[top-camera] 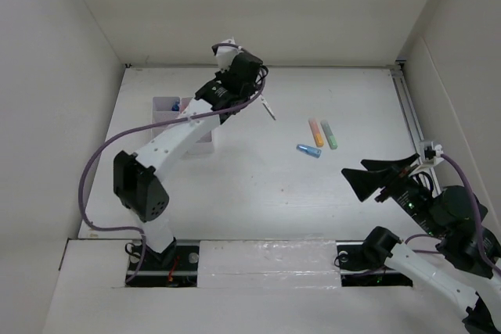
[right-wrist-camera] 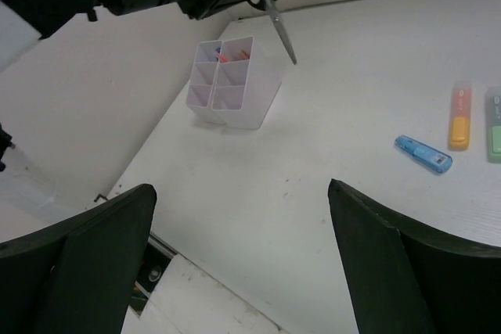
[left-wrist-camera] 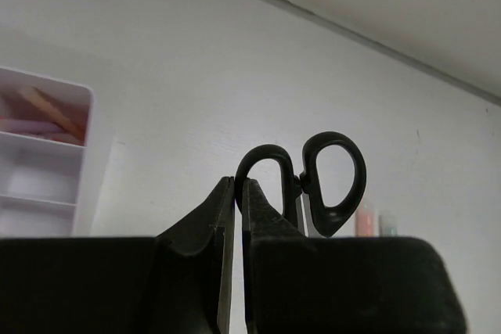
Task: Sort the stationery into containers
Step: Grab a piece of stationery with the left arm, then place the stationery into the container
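My left gripper (top-camera: 257, 87) is shut on one handle loop of the small black-handled scissors (left-wrist-camera: 317, 174) and holds them in the air just right of the white six-compartment organizer (top-camera: 163, 104). The blades (top-camera: 268, 107) point down to the right. In the right wrist view the scissors (right-wrist-camera: 275, 7) hang above the organizer (right-wrist-camera: 243, 91), which holds red-pink pens (right-wrist-camera: 227, 56). The orange marker (top-camera: 315, 132), green marker (top-camera: 329, 135) and blue marker (top-camera: 308, 150) lie on the table at centre right. My right gripper (top-camera: 380, 177) is open and empty, near of the markers.
The left arm crosses over the organizer and hides part of it in the top view. White walls close the table at the back and both sides. A blue-capped item (top-camera: 175, 105) sits in a back compartment.
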Motion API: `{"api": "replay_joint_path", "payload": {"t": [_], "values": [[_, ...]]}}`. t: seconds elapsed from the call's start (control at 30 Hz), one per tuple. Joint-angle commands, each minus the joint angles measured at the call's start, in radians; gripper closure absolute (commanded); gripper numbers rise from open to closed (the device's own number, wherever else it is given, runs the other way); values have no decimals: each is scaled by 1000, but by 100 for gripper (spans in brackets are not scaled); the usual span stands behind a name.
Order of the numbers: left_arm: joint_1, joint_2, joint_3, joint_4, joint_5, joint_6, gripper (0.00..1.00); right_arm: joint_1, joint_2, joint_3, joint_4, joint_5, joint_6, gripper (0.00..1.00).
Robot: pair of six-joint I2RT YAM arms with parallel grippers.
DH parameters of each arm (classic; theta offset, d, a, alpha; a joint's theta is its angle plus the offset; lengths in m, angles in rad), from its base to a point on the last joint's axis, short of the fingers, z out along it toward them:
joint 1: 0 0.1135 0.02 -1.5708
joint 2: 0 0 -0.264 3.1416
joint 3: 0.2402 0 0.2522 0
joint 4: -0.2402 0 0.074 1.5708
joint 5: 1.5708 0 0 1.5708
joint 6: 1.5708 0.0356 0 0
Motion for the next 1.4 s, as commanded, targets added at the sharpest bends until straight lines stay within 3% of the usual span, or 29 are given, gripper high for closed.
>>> {"api": "replay_joint_path", "payload": {"t": [0.0, 0.17, 0.2, 0.37, 0.4, 0.5, 0.63, 0.83, 1.0, 1.37], "values": [[6, -108, -91, 15, -231, 4, 100, 9, 28, 41, 16, 17, -19, 3], [51, -194, -172, -60, -466, -134, 100, 9, 51, 41, 36, 17, -19, 3], [51, -209, -181, -112, -570, -183, 100, 9, 61, 31, 36, 8, -19, 3], [71, -234, -228, -223, -756, -430, 100, 9, 94, 31, 46, -1, -29, 3], [80, -234, -228, -247, -768, -511, 100, 9, 94, 31, 46, -1, -29, 3], [115, -234, -209, -304, -782, -561, 100, 9, 103, 31, 46, -11, -29, 3], [133, -267, -221, -282, -819, -561, 100, 9, 103, 31, 36, -11, -29, 3], [261, -287, -264, -222, -776, -497, 100, 9, 103, 31, 36, -20, -29, 3], [261, -307, -327, -131, -788, -439, 100, 9, 103, 22, 36, -20, -29, 3], [238, -200, -338, -281, -791, -614, 100, 9, 103, 11, 46, -29, -29, 3]]}}
